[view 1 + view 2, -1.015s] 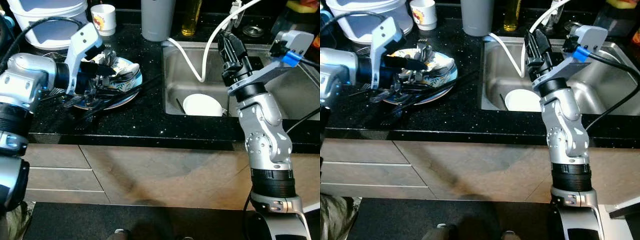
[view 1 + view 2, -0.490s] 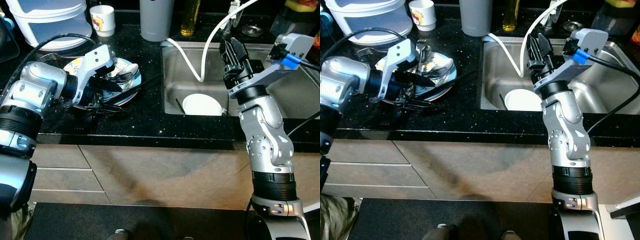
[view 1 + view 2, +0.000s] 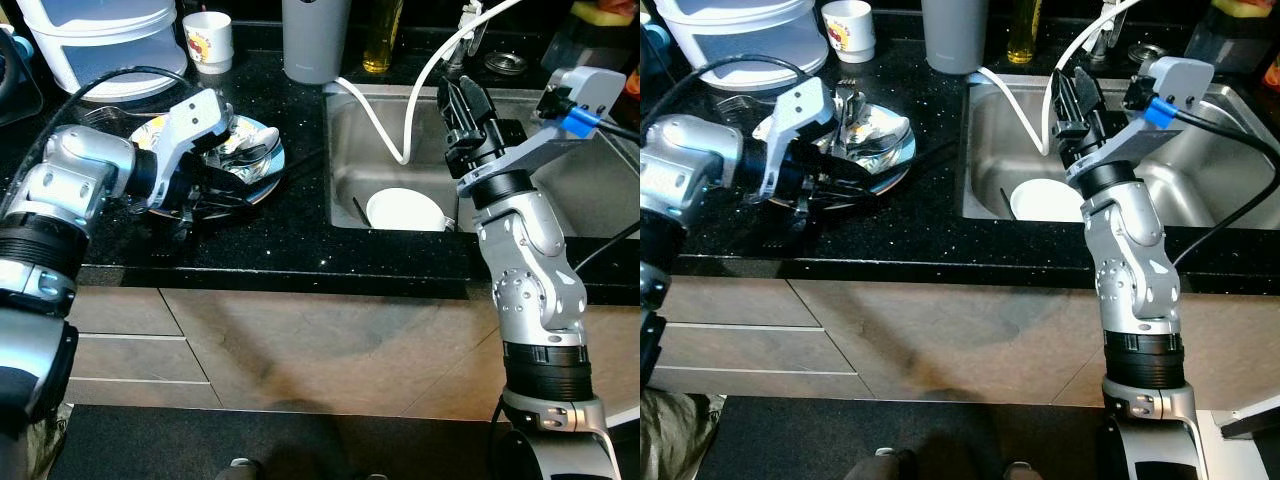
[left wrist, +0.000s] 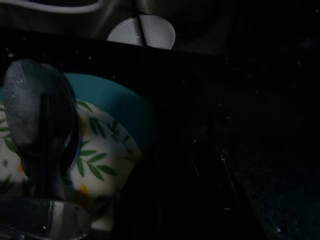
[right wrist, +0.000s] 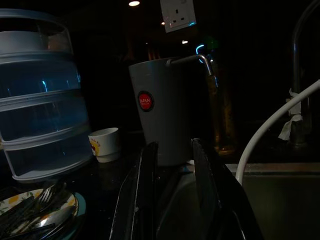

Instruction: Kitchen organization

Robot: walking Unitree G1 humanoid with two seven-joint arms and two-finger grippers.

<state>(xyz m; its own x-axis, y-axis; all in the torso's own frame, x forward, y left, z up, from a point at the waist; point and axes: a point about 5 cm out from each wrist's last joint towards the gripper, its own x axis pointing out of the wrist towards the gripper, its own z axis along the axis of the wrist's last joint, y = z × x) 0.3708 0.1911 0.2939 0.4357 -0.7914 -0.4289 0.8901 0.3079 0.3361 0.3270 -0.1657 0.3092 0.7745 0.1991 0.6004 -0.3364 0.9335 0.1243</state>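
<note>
A leaf-patterned plate with a teal rim lies on the black counter, piled with spoons and forks. My left gripper is low at the plate's near edge, among the cutlery. The dark left wrist view shows a spoon on the plate from close by. A white bowl rests in the steel sink. Above the sink's middle, my right gripper is held up and open, with nothing between its fingers.
A white hose loops into the sink. A grey tumbler, a yellow bottle, a small white cup and a stacked plastic container line the back of the counter. Cabinet fronts sit below the counter edge.
My left arm has dropped lower and turned at the wrist, settling against the near side of the plate. The right arm has stayed still over the sink.
</note>
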